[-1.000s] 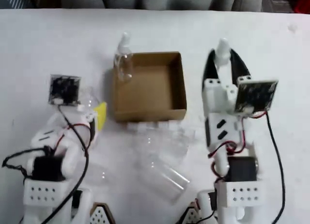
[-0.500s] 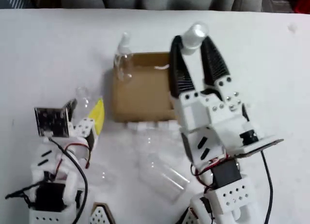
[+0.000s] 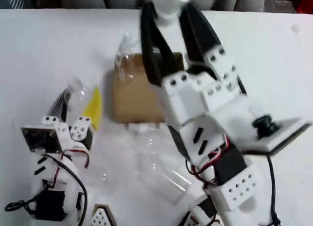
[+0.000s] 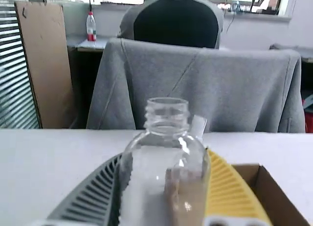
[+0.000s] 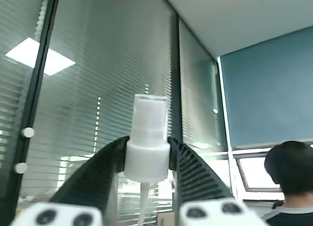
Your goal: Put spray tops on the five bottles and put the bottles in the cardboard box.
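My right gripper (image 3: 167, 8) is raised high over the table above the cardboard box (image 3: 128, 102), shut on a white spray top (image 3: 170, 1). In the right wrist view the spray top (image 5: 146, 145) sits upright between the black fingers (image 5: 195, 179), its tube hanging below. My left gripper (image 3: 78, 95) is left of the box, its grey and yellow fingers shut on a clear open-necked bottle (image 4: 166, 157). A capped bottle (image 3: 124, 59) stands at the box's far left corner.
Several clear uncapped bottles (image 3: 164, 174) lie on the white table (image 3: 44, 45) in front of the box, between the two arm bases. A grey chair back (image 4: 195, 84) stands beyond the table's far edge.
The right arm has risen and swung left from beside the box to above it, carrying the spray top. The left arm has drawn back and tipped its gripper up with the bottle.
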